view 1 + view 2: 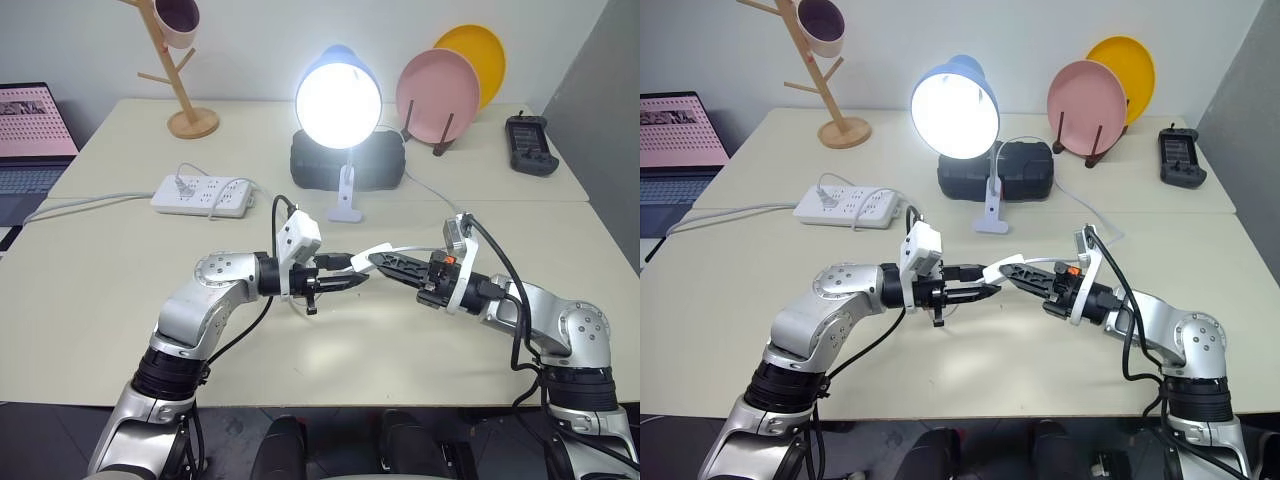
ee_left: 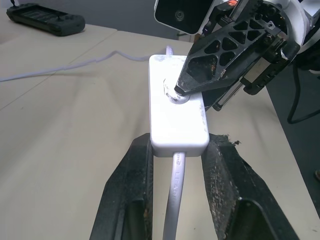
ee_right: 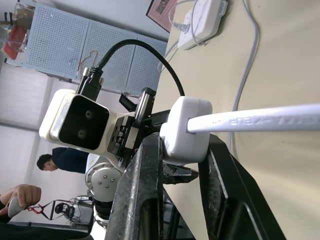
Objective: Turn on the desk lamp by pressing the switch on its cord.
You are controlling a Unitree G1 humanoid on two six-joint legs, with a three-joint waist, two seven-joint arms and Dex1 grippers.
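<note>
Smooth white oblong switch [image 2: 177,117] clamped by both hands: left hand [image 1: 345,284], right hand [image 1: 385,264]; globe bulb lit.

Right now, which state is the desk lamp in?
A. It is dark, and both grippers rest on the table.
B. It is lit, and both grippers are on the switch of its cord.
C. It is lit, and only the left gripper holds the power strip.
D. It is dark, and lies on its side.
B: the desk lamp glows brightly, while the left gripper clamps the switch and the right gripper closes on it too.
</note>
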